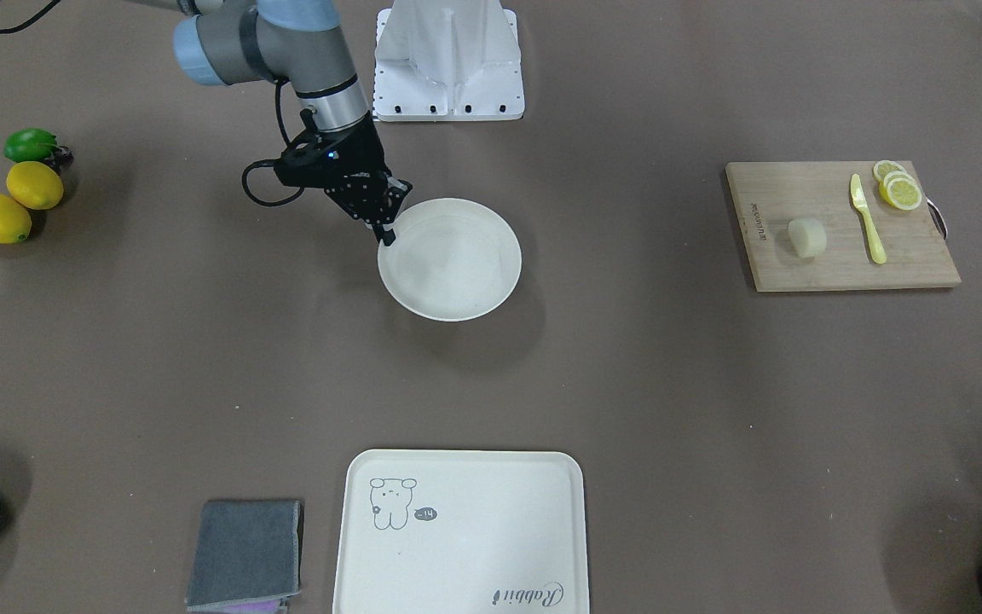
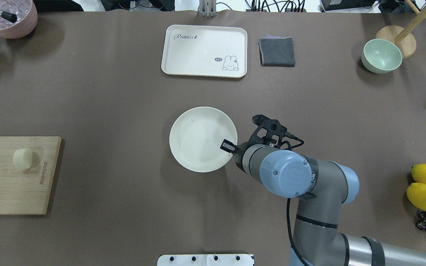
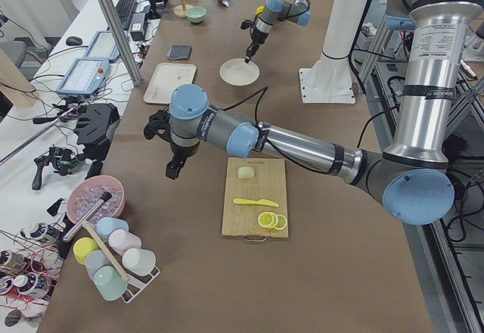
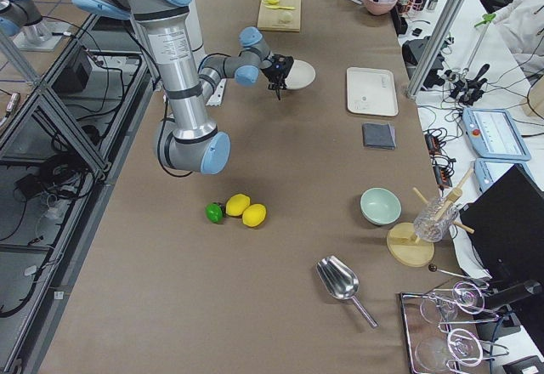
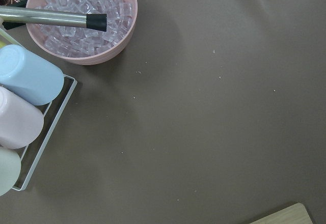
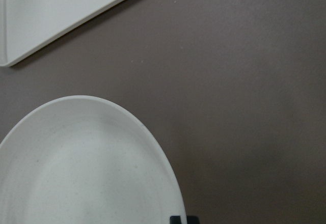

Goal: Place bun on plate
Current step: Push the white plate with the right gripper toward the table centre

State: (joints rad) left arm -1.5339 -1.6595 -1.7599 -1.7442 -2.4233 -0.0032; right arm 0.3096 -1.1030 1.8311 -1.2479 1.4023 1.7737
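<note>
- only the exterior left view shows the left tool (image 3: 174, 169), which hangs over the brown worktop (image 1: 627, 384) beside the cutting board (image 1: 840, 256); released or clenched cannot be told.
- right tool (image 1: 385, 232) sits at the rim of the plate (image 1: 457, 264). one fingertip (image 2: 227, 146) lies over the inner side and the other is hidden, so it reads as clenched on the rim.
- bun (image 1: 806, 237) rests on the cutting board, well apart from the plate, near a yellow knife (image 1: 868, 220) and lemon slices (image 1: 898, 188).
- tray (image 1: 457, 529) and grey cloth (image 1: 244, 553) lie side by side across the worktop from the robot.
- pink bowl (image 5: 109, 48) holds ice cubes (image 5: 76, 10); a metal handle (image 5: 51, 18) lies across it.
</note>
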